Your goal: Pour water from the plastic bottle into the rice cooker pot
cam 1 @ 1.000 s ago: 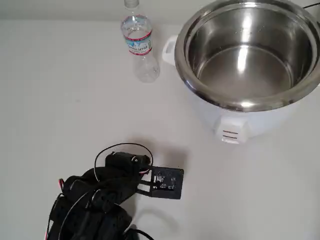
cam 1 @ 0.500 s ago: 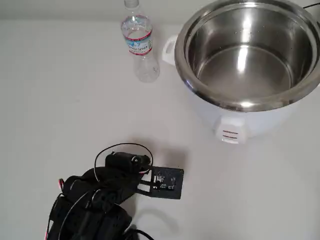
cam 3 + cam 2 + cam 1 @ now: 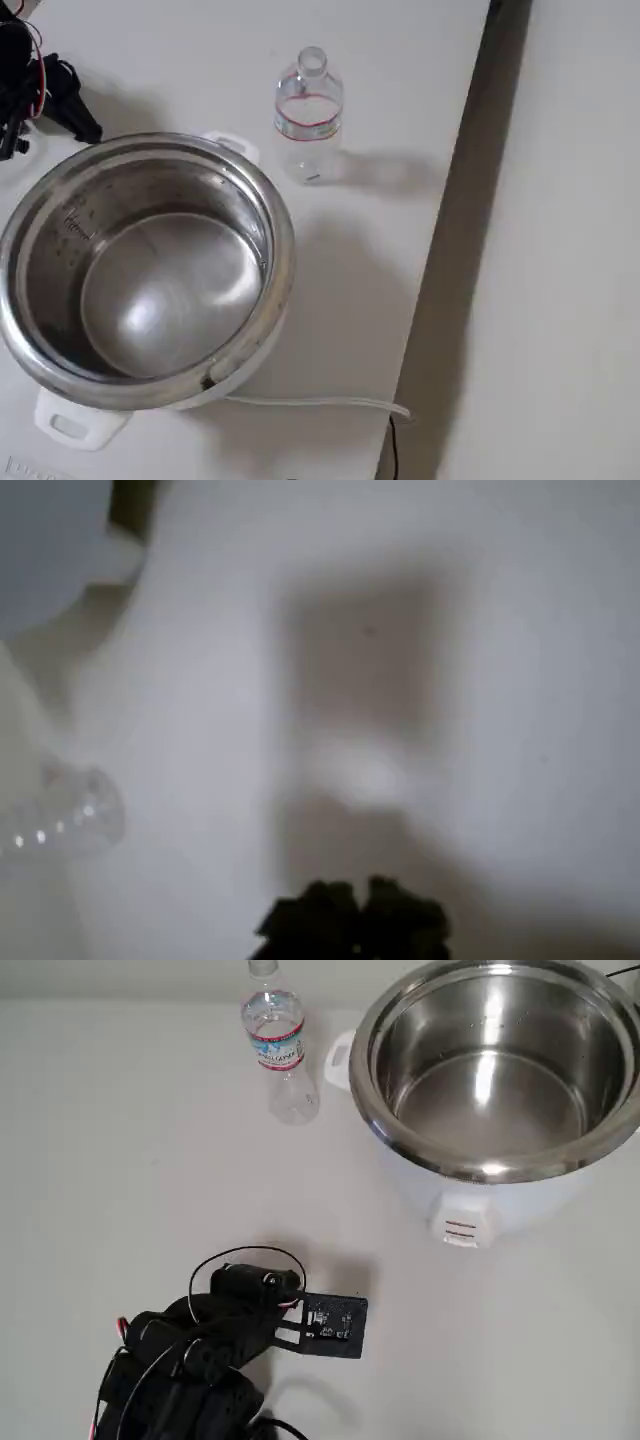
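The plastic bottle [image 3: 274, 1040] stands upright and uncapped at the table's far edge, just left of the rice cooker pot [image 3: 495, 1070]. It is clear, with a white, blue and red label. Water inside it is too faint to make out. The pot is a shiny steel bowl in a white cooker body, and it looks dry. In the fixed view the bottle [image 3: 309, 115] stands beyond the pot [image 3: 140, 270]. My gripper [image 3: 292, 1288] rests low at the front left, far from both, under its camera board. Its dark fingertips [image 3: 355, 920] look closed with nothing between them. The bottle [image 3: 65, 825] is blurred at the left.
A white cord [image 3: 320, 403] runs from the cooker toward the table's edge [image 3: 450, 250] in the fixed view. Bare white tabletop [image 3: 150, 1180] lies between the arm and the bottle. The cooker's side handle [image 3: 338, 1058] juts toward the bottle.
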